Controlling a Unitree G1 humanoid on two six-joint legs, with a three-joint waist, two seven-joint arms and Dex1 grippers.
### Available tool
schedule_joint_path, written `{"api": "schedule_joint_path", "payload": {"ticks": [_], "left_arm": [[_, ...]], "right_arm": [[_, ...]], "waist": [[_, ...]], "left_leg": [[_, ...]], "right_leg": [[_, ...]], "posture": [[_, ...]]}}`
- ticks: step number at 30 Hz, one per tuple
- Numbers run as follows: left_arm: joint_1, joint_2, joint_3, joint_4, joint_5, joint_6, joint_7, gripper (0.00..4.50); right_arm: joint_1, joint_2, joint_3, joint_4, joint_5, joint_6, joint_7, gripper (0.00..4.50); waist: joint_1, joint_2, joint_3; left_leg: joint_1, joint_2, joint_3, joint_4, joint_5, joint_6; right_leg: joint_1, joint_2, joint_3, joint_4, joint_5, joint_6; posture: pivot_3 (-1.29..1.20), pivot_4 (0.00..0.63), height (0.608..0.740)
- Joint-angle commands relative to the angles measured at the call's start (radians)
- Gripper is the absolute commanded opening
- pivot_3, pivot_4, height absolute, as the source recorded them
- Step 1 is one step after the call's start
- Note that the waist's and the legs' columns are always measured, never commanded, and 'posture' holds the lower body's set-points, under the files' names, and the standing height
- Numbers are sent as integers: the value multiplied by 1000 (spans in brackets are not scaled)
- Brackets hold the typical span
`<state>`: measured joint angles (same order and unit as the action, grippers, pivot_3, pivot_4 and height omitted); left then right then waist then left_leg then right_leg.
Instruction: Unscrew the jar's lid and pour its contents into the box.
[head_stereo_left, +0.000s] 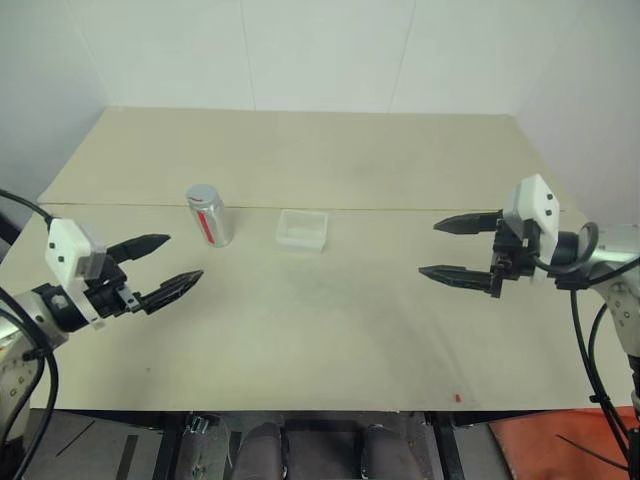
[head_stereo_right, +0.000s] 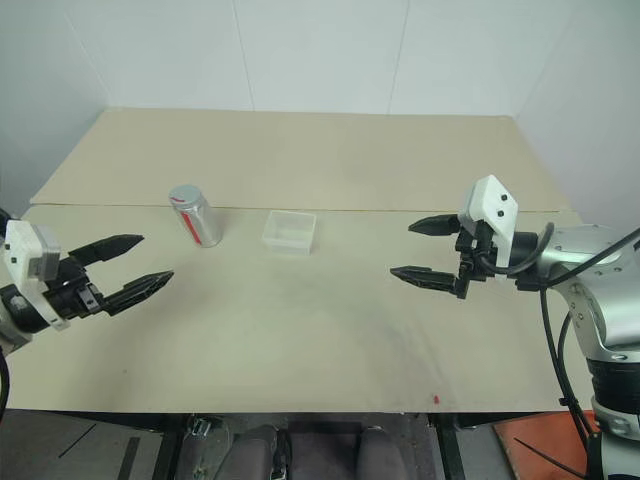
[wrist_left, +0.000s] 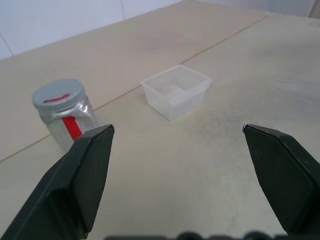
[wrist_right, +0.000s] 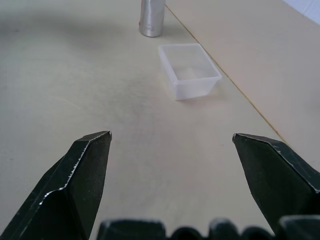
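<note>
The jar is a shiny silver cylinder with a red stripe, standing upright left of the table's middle. Its grey lid with a red mark sits screwed on top. The box, a shallow translucent white tray, rests a short way to the jar's right and looks empty. My left gripper hovers open above the table's left side, pointing toward the jar, well short of it. My right gripper hovers open over the right side, pointing toward the box, with a wide gap between them. Neither holds anything.
The beige table has a seam running across just behind the jar and box. A tiny red speck lies near the front edge. White walls close in behind and at both sides.
</note>
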<state>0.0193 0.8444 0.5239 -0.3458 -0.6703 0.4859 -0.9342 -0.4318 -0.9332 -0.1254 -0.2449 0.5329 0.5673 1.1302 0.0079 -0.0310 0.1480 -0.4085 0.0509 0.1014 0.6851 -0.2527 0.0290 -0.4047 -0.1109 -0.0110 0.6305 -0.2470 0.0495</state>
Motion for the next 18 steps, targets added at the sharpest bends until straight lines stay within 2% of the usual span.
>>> {"api": "schedule_joint_path", "payload": {"ticks": [1, 7, 10, 13, 18], "left_arm": [[2, 38, 36, -14, -9, -19, -38, 4462], [-5, 39, 39, -5, -8, -18, -38, 4462], [-1, 7, 19, 1, 45, -36, 31, 4462], [-4, -80, -43, 8, 193, -98, 206, 4462], [-33, -252, -120, -5, 309, -97, 438, 4462]], "right_arm": [[7, -16, -17, -14, -2, -30, 14, 4500], [18, -10, -16, -20, -8, -33, 12, 4500], [22, 1, -10, -34, -8, -27, -2, 4500], [29, 11, -4, -46, -6, -25, -10, 4500], [23, 18, 9, -41, -11, -30, -12, 4500]], "waist": [[0, 0, 0], [0, 0, 0], [0, 0, 0], [1, 0, 0], [3, -1, 0]], "left_leg": [[0, 0, 0, 0, 0, 0], [0, 0, 0, 0, 0, 0], [0, 0, 0, 0, 0, 0], [0, 0, -1, 0, 0, 0], [0, -1, -4, 0, 0, 0]], "right_leg": [[0, 0, 0, 0, 0, 0], [0, 0, 0, 0, 0, 0], [0, 0, 0, 0, 0, 0], [0, 0, 0, 0, 0, 0], [1, 0, 0, 0, 0, 0]], "posture": [[0, 150, 740], [0, 150, 740], [0, 150, 740], [0, 150, 740], [0, 150, 740]]}}
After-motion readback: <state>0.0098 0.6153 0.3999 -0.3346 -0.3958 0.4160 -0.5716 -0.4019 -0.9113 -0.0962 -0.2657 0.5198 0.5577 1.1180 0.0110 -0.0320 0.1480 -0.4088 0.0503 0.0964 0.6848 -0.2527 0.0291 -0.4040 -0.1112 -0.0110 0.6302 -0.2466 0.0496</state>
